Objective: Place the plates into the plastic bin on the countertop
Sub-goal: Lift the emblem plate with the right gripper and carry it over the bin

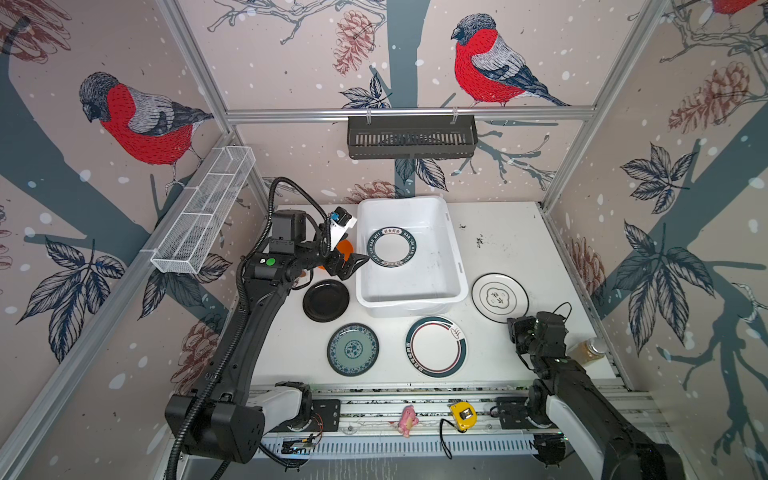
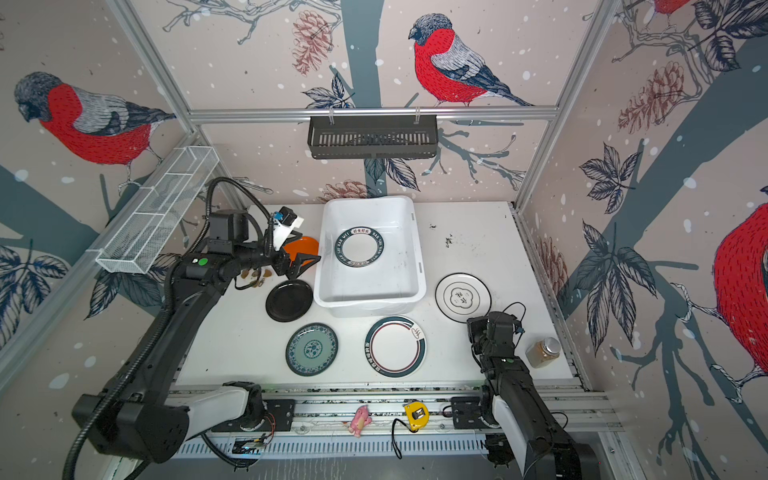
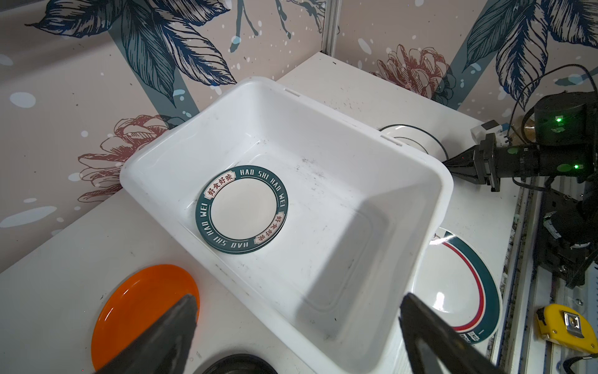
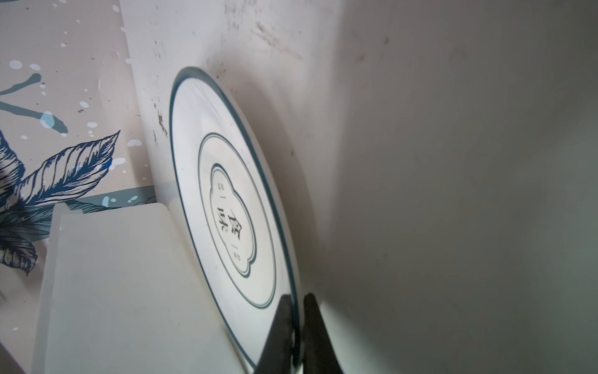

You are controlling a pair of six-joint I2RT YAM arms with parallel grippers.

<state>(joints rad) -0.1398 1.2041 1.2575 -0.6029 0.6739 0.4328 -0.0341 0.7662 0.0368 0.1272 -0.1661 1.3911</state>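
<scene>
You've got the R gripper [image 4: 297, 297] clenched on the near rim of the clover-emblem plate [image 1: 496, 296]. It's white w/ a thin dark edge ring & an inner ring, and it lies on the countertop [image 1: 519, 249] just right of the plastic bin [image 1: 405, 308]. The L gripper [image 1: 353, 266] is spread wide, holding nothing, at the bin's left wall, partly over the orange plate [image 1: 345, 248]. Flat on the bin's floor lies the teal-band plate [image 1: 392, 247], lettered HAO SHI HAO WEI. In front of the bin, apart from each other, lie the black plate [image 1: 326, 300], teal floral plate [image 1: 353, 349] & teal-and-red-rim plate [image 1: 436, 347].
</scene>
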